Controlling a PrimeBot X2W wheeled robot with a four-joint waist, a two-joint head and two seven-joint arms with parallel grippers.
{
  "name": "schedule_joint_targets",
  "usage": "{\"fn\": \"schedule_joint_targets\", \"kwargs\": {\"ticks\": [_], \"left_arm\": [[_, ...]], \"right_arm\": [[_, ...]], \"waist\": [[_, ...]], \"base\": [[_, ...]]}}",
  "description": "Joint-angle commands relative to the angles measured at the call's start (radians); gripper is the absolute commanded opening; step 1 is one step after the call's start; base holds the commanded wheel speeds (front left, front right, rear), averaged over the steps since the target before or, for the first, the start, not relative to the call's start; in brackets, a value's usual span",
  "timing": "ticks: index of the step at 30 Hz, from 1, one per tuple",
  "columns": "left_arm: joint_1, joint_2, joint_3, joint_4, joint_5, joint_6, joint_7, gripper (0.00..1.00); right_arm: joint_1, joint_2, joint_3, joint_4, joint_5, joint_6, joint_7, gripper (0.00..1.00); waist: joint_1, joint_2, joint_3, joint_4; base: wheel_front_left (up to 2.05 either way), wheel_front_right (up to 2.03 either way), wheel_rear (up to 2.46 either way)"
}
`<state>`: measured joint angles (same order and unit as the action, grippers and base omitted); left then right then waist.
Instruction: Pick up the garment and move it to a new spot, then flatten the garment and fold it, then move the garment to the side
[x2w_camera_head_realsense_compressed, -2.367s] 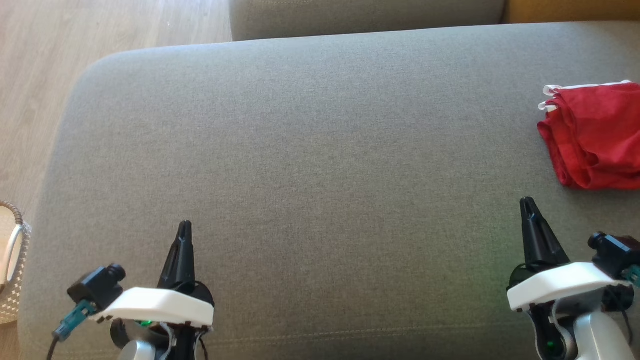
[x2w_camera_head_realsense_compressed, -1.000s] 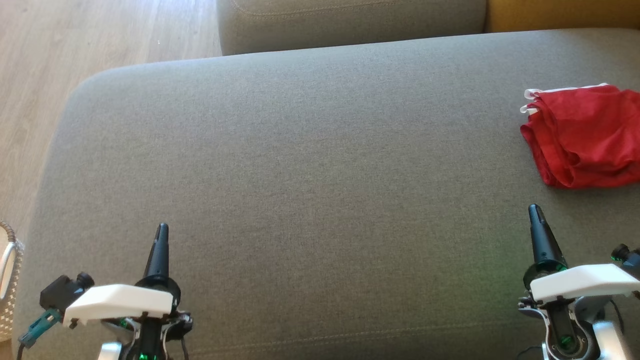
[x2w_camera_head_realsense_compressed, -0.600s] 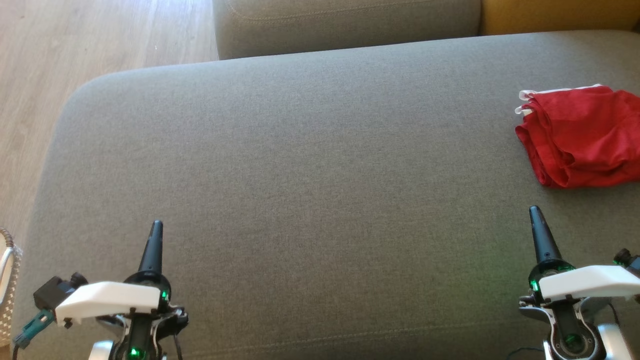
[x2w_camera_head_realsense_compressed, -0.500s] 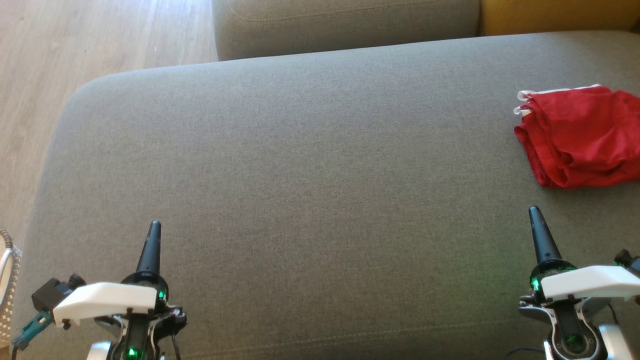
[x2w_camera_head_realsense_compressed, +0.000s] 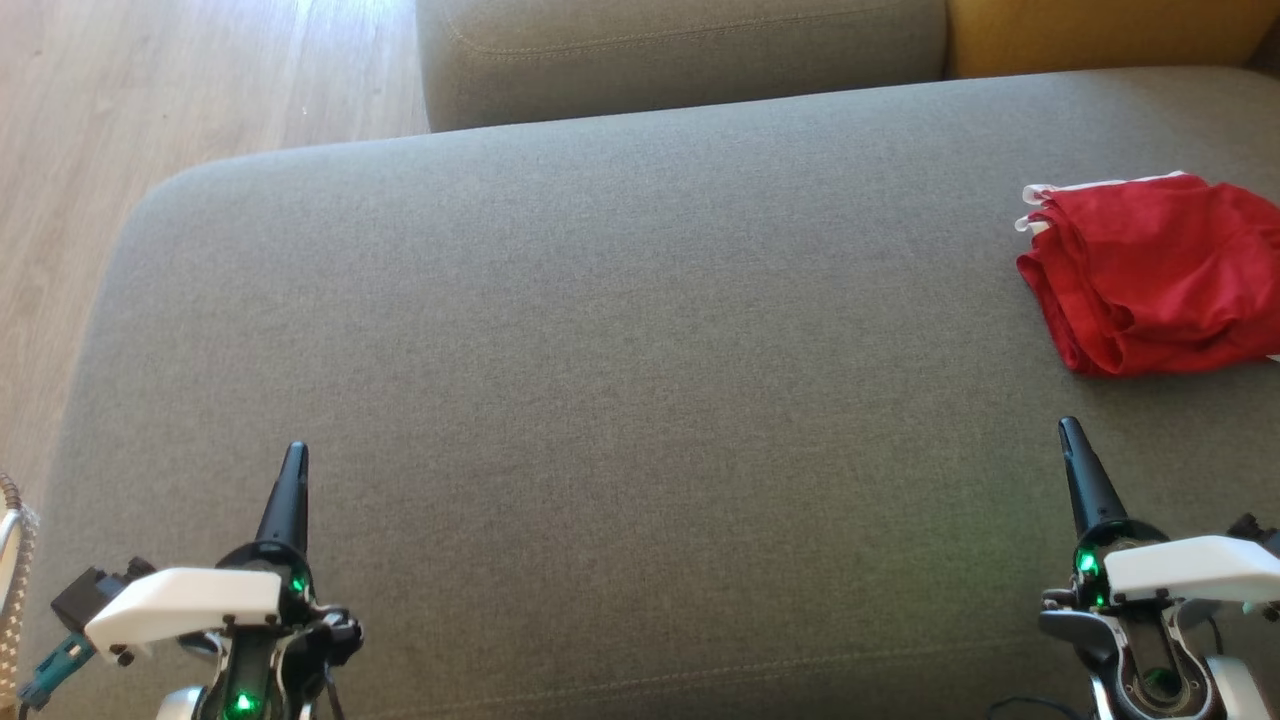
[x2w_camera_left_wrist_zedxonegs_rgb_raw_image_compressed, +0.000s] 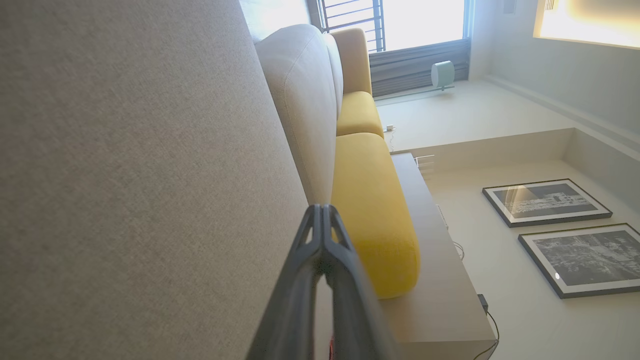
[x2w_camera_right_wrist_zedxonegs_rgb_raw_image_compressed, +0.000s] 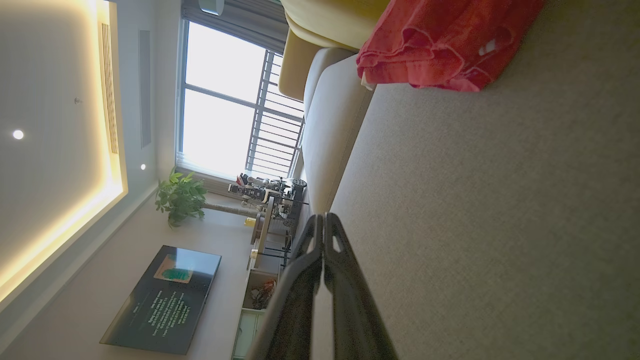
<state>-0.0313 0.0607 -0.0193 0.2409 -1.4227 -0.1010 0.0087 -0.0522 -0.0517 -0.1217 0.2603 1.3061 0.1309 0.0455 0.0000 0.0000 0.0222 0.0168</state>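
Grey sofa cushion (x2w_camera_head_realsense_compressed: 600, 350), red garment (x2w_camera_head_realsense_compressed: 1150, 275) at its right; woven basket (x2w_camera_head_realsense_compressed: 15, 620) beside

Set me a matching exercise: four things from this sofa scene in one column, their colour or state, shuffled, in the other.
Things:
1. garment
2. seat
3. left gripper
4. floor

Colour or state:
A. pale wood
B. red, bunched
C. grey fabric
D. dark, shut

Pairs: 1-B, 2-C, 3-D, 4-A
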Motion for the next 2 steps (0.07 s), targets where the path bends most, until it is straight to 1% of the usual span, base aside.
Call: {"fn": "schedule_joint_targets", "kwargs": {"ticks": [1,2], "left_arm": [[-0.058,0.020,0.038,-0.023,-0.033,-0.011,0.012,0.00],[-0.059,0.020,0.041,-0.022,-0.043,-0.011,0.015,0.00]], "right_arm": [[-0.051,-0.001,0.013,-0.028,0.044,0.000,0.010,0.00],[-0.051,-0.001,0.013,-0.028,0.057,0.000,0.013,0.00]], "waist": [[0.0000,0.0000,-0.002,-0.002],[0.0000,0.0000,-0.003,-0.002]], "base": [[0.00,0.00,0.00],[0.00,0.00,0.00]]}}
